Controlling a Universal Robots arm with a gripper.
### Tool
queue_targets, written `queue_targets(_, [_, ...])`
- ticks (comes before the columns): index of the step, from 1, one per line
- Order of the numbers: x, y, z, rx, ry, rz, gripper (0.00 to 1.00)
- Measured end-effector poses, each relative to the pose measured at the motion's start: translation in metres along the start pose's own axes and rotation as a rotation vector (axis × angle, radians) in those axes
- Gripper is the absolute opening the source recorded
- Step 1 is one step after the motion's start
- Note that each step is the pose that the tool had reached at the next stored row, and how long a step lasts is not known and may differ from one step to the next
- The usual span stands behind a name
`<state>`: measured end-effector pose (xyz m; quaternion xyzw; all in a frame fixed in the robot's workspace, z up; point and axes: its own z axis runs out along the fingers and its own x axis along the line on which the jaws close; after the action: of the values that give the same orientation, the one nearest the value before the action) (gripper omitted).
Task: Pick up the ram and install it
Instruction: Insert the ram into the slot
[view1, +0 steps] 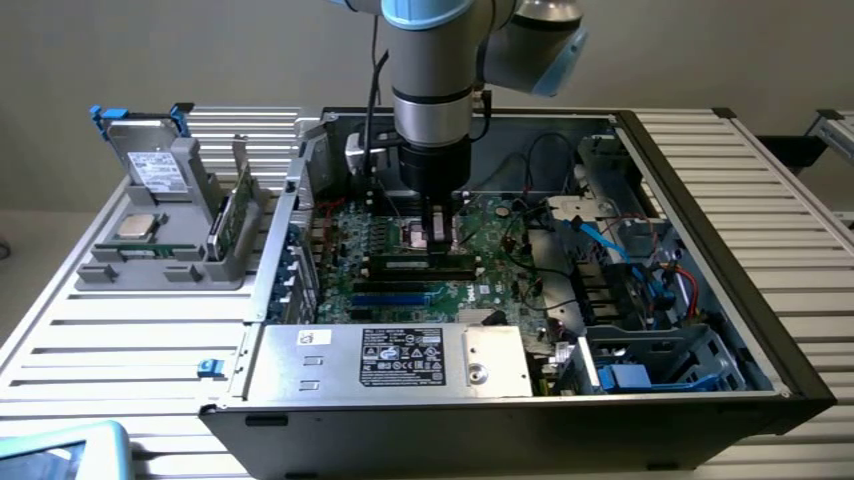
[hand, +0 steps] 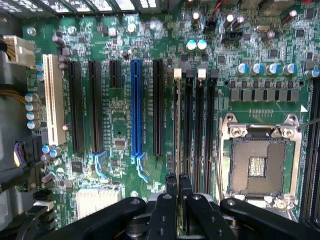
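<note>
Slatted metal surface (view1: 107, 340), open PC case (view1: 727, 240) on top. End effector (hand: 178, 186) is clamped on the ram (hand: 177, 125), which sits edge-on right below it over the motherboard (hand: 120, 130) slots. Probably light, stiff and snappable. Best gripped mid-length by the flat faces.
</note>
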<state>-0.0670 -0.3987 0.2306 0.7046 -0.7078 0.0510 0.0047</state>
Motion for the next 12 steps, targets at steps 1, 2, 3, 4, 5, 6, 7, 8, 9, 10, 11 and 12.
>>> queue_targets(1, [0.0001,0.0000,-0.0002,-0.0001,-0.0003,0.000,0.14])
queue_targets(2, [0.0003,0.0000,-0.0001,0.0000,-0.0011,0.000,0.14])
queue_targets(3, [0.0004,0.0000,-0.0001,0.0000,-0.0012,0.000,0.14])
queue_targets(4, [0.0004,0.0000,-0.0001,-0.0001,-0.0011,0.000,0.14])
queue_targets(5, [0.0004,0.0000,0.0000,-0.0001,-0.0011,0.000,0.14])
queue_targets(6, [0.0004,0.0000,0.0003,-0.0002,-0.0011,0.000,0.14])
queue_targets(7, [0.0004,0.0000,0.0007,0.0000,-0.0013,0.000,0.14])
queue_targets(8, [0.0003,0.0001,0.0011,-0.0001,-0.0011,0.000,0.14])
queue_targets(9, [0.0003,0.0001,0.0016,0.0000,-0.0012,0.000,0.14])
queue_targets(10, [0.0003,0.0001,0.0017,-0.0002,-0.0009,0.000,0.14])
queue_targets(11, [0.0003,0.0001,0.0018,-0.0002,-0.0009,0.000,0.14])
queue_targets(12, [0.0003,0.0001,0.0020,-0.0001,-0.0010,0.000,0.14])
